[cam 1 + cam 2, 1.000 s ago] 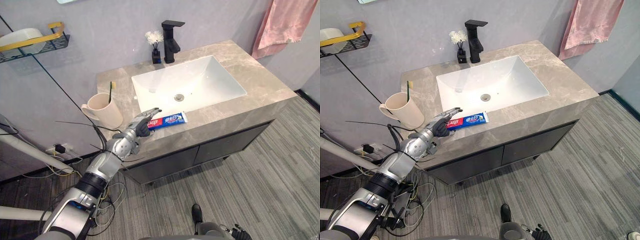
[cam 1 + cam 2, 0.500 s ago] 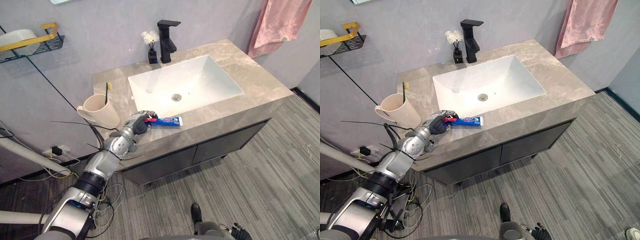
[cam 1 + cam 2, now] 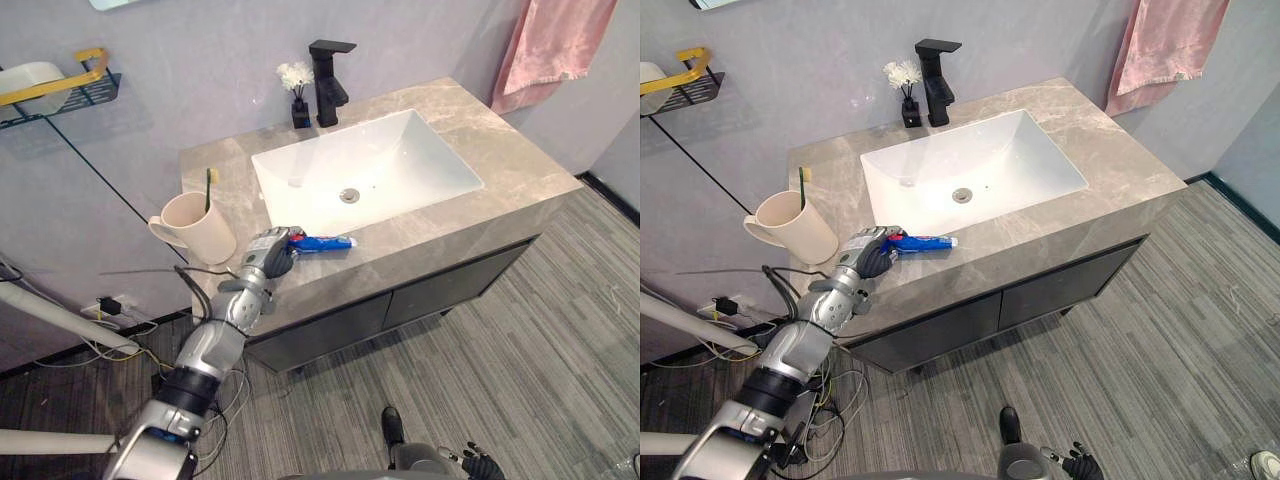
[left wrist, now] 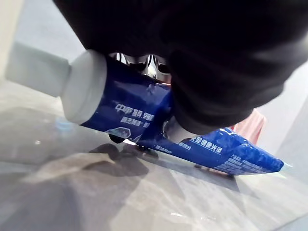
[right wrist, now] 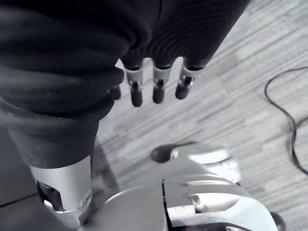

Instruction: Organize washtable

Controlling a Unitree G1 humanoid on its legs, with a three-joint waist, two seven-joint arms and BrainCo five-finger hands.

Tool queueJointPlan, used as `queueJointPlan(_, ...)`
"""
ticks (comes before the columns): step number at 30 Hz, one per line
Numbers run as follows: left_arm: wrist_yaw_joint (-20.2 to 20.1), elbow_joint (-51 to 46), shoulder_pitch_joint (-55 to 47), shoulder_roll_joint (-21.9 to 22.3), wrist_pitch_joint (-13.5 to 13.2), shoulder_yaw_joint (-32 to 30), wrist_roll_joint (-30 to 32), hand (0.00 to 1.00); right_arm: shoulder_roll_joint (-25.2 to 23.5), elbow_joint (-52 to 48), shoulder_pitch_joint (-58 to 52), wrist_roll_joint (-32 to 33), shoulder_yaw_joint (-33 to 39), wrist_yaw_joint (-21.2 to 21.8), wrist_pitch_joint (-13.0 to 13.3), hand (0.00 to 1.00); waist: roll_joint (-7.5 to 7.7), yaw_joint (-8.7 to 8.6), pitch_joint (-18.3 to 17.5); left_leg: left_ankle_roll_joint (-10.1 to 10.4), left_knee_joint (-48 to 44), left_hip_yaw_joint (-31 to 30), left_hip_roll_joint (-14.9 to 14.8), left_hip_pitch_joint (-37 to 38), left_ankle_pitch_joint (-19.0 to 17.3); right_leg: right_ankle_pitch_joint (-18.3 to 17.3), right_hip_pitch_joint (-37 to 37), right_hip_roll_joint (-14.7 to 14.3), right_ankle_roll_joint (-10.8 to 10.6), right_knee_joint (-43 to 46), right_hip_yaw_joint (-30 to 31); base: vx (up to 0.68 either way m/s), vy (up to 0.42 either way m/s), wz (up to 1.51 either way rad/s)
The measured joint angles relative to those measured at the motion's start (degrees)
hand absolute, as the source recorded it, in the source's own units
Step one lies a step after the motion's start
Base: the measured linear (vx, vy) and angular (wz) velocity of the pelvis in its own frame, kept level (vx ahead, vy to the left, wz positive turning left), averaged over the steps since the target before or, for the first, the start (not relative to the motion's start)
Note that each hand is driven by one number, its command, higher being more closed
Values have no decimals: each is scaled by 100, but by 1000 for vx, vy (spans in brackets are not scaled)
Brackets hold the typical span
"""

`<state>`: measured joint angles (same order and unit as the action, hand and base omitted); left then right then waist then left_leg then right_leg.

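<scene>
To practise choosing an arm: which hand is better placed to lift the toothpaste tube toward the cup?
Left. The left hand is curled round the toothpaste tube on the counter, near the cup; the right hand hangs open over the floor.

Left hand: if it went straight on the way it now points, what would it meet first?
The left hand, shut on the toothpaste tube, points across the counter; probably the near rim of the sink first, though depth is unclear.

We see soft, even light, a pale sheen on the counter [image 4: 67, 197] and shadow under the toothpaste tube [image 4: 130, 113].
</scene>
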<state>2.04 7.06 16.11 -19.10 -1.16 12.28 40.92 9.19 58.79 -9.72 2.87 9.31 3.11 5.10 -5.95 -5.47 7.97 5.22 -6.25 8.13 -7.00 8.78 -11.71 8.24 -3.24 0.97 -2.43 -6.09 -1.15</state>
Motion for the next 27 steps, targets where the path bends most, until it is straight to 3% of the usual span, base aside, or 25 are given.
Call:
queueJointPlan(3, 115, -345, -410, 184, 16, -137, 40, 100, -98, -863, -356, 185, 28, -64, 21, 0, 3, 16, -1, 0, -40, 22, 13, 6, 0, 23, -2, -24, 5, 1, 107, -8, 2, -13)
queueJointPlan(8, 384, -1306, -734, 670, 47, -401, 41, 100, -446, -3308, -1008, 615, 342, -79, 130, 0, 17, 150, -9, -13, -61, 307, 93, 127, 8, 152, -63, -70, 28, 4, 461, -28, 12, -39)
queueJointPlan(11, 596, -1858, -751, 832, -136, -431, 41, 100, -598, -4660, -1052, 673, 679, -195, 287, 0, 67, 141, -19, -19, -66, 401, 114, 210, 3, 195, -53, -94, 17, 3, 626, -50, 15, -31)
queueJointPlan(15, 761, -2410, -754, 1010, -522, -447, 28, 100, -660, -6910, -918, 983, 1295, -318, 616, 0, 162, 158, -19, -201, -70, 466, 83, 212, -130, 181, -104, -165, 36, 3, 657, -101, -10, -13)
queueJointPlan(18, 842, -2482, -755, 1010, -629, -445, 16, 100, -646, -8228, -665, 1327, 1465, -345, 976, 0, 211, 177, -40, -194, -74, 489, 54, 189, -227, 187, -110, -188, 45, 3, 603, -111, -10, -9)
queueJointPlan(22, 1006, -2501, -742, 1014, -757, -281, -53, 100, -655, -9417, -337, 2205, 1072, -272, 1537, 0, 365, 218, -150, -196, -115, 481, 62, 167, -232, 257, -125, -166, 119, 5, 537, -49, -13, -3)
queueJointPlan(24, 1139, -2499, -663, 1074, -829, 64, -165, 100, -642, -9815, -282, 3115, 468, -157, 1890, 0, 391, 319, -278, -163, -208, 452, 67, 39, -251, 341, -217, -126, 122, 6, 438, -7, -5, 2)
queueJointPlan(27, 1221, -2493, -493, 1113, -844, 318, -212, 100, -607, -9772, -26, 3721, -235, -171, 1925, 0, 343, 340, -311, -162, -273, 421, 101, 40, -251, 452, -214, -80, 99, 31, 428, 8, 15, 3)
